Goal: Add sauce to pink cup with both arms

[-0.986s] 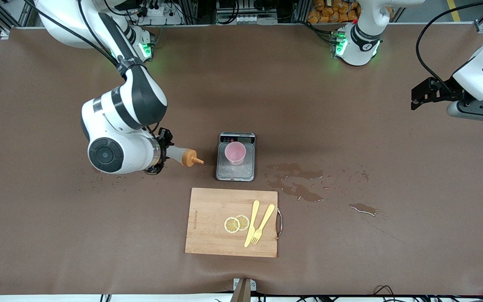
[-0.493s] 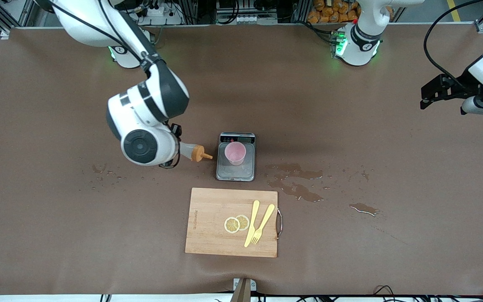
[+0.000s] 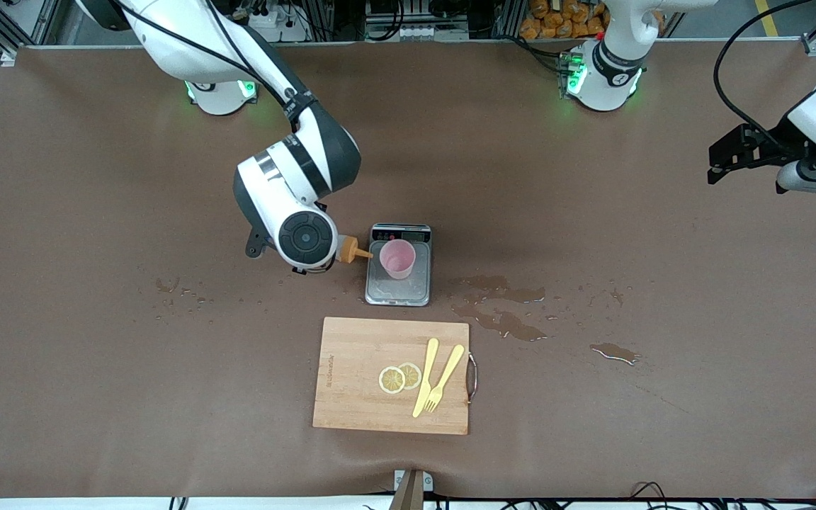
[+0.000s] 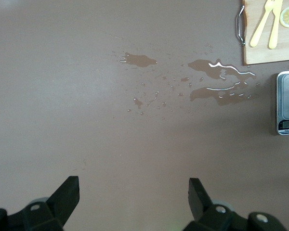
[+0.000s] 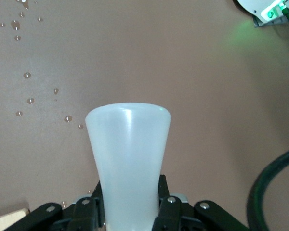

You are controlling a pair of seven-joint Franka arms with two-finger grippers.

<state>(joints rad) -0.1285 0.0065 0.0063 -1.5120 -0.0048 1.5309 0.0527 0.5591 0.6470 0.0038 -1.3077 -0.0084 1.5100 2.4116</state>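
Observation:
The pink cup (image 3: 397, 258) stands upright on a small grey scale (image 3: 399, 289) at mid table. My right gripper (image 5: 130, 195) is shut on the sauce bottle (image 5: 127, 154), a translucent white squeeze bottle held on its side. In the front view my right wrist hides the bottle's body, and only its orange nozzle cap (image 3: 353, 251) shows, its tip at the scale's edge just beside the cup. My left gripper (image 3: 723, 159) is open and empty, up over bare table at the left arm's end; it also shows in the left wrist view (image 4: 133, 185).
A wooden cutting board (image 3: 358, 404) with two lemon slices (image 3: 399, 377), a yellow fork (image 3: 443, 379) and a yellow knife (image 3: 425, 375) lies nearer the front camera than the scale. Liquid puddles (image 3: 500, 320) spread beside the scale toward the left arm's end. Droplets (image 3: 167, 287) lie toward the right arm's end.
My right arm has carried the sauce bottle sideways toward the scale, bringing the nozzle up to the cup. My left gripper drifted slightly toward the table's end, then held still.

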